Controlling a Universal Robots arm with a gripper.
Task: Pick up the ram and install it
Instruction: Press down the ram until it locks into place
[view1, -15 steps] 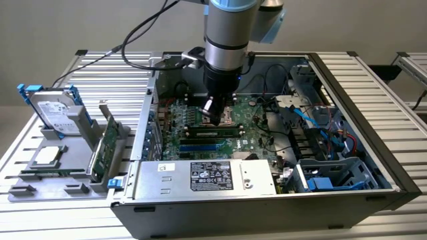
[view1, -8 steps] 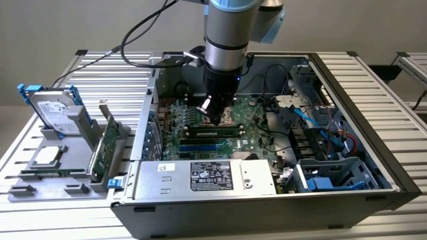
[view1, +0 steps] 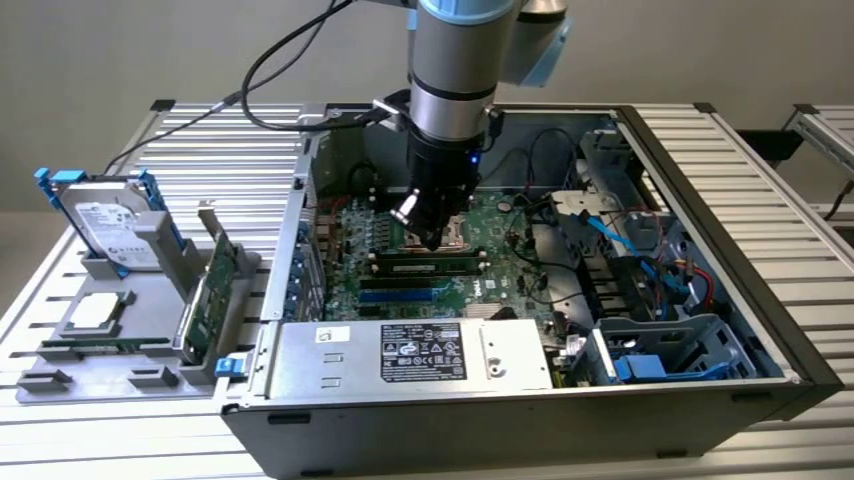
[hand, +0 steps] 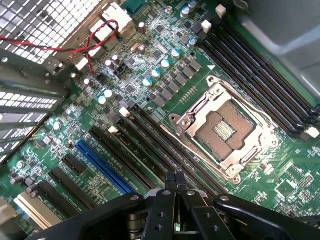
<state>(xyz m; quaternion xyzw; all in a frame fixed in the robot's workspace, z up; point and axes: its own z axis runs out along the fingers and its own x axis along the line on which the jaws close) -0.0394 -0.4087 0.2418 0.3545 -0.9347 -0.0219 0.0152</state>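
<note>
Ram seated in motherboard slot, just below hand.

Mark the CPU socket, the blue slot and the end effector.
CPU socket (hand: 225, 130), wrist view, on the contact field in its middle.
Blue slot (hand: 102, 167), wrist view, about halfway along it.
End effector (hand: 175, 177), wrist view, where its shut fingertips meet.

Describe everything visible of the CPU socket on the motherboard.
The CPU socket is a square frame of silver-looking metal, fixed flat on the green motherboard. Its centre is a dark, open recess with a small patch of gold-coloured contacts in the middle; no processor or cooler sits in it. It lies between two banks of long black memory slots, close to both. Nothing appears to touch it from above.
</note>
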